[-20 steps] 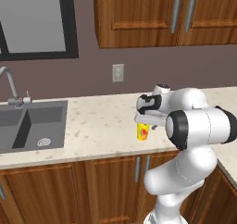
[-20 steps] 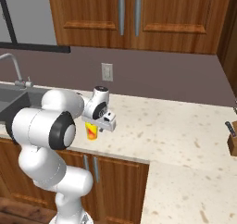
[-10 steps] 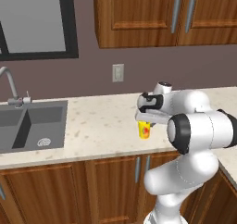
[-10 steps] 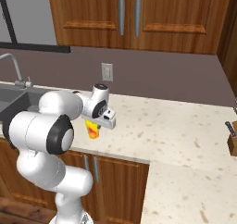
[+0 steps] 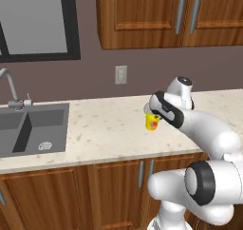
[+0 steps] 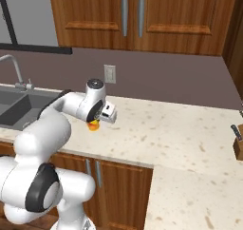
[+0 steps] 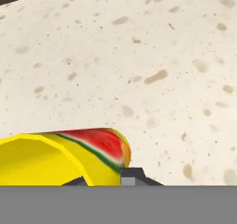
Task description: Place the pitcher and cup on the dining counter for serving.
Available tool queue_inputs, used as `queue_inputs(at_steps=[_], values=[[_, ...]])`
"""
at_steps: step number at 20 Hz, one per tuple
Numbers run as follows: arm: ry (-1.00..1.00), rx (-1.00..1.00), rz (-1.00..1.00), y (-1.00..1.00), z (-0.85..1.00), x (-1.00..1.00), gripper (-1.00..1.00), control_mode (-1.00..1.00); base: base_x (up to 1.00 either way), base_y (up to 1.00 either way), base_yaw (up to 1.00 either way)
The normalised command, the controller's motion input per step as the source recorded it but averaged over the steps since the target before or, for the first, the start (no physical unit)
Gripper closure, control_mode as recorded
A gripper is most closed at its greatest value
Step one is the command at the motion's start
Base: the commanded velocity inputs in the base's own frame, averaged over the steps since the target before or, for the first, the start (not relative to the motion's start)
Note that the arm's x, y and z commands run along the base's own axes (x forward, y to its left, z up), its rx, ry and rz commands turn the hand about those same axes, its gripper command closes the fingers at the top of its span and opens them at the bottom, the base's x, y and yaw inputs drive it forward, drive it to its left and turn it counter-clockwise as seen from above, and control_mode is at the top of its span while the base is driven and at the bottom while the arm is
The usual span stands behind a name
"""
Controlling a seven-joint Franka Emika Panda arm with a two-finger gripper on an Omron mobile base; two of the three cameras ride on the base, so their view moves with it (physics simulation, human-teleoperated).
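The small yellow cup (image 5: 153,123) with its red watermelon mark hangs a little above the speckled sink counter (image 5: 104,131), right of the basin. My gripper (image 5: 153,118) is shut on it from above, and the white forearm runs back to the right. In the right base view the cup (image 6: 93,126) peeks out below the hand and gripper (image 6: 94,122). In the hand view the cup (image 7: 69,158) lies across the lower left, open mouth to the left, held in the gripper (image 7: 102,179), with one fingertip (image 7: 132,175) beside it. The pitcher and dining counter are out of view.
A grey sink (image 5: 28,129) with its faucet (image 5: 9,89) lies to the left. An outlet (image 5: 120,74) sits on the brown wall under wooden wall cabinets (image 5: 156,15). A knife block (image 6: 237,146) stands at the far right of the L-shaped counter.
The cup has risen off the counter in my gripper and shifted slightly right. The arm's elbow has swung out to the right. The base has not moved.
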Motion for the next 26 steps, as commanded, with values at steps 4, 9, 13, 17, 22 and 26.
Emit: queue_inputs(at_steps=[4, 9, 13, 17, 22, 26], values=[[-0.15, 0.01, 0.00, 0.00, 0.68, -0.34, 1.00, -1.00, 0.00, 0.00, 0.00], [-0.15, 0.00, 0.09, 0.00, 0.60, -0.43, 1.00, -1.00, 0.00, 0.00, 0.00], [-0.09, 0.00, 0.16, 0.06, 0.23, -0.31, 1.00, 1.00, -0.26, 0.15, 0.33], [0.00, 0.00, 0.00, 0.00, 0.00, 0.00, 1.00, 1.00, -0.14, 0.46, 0.96], [0.00, 0.00, 0.00, 0.00, 0.00, 0.00, 1.00, 1.00, -0.07, 0.33, 1.00], [0.00, 0.00, 0.00, 0.00, 0.00, 0.00, 1.00, 1.00, -0.02, 0.27, 1.00]])
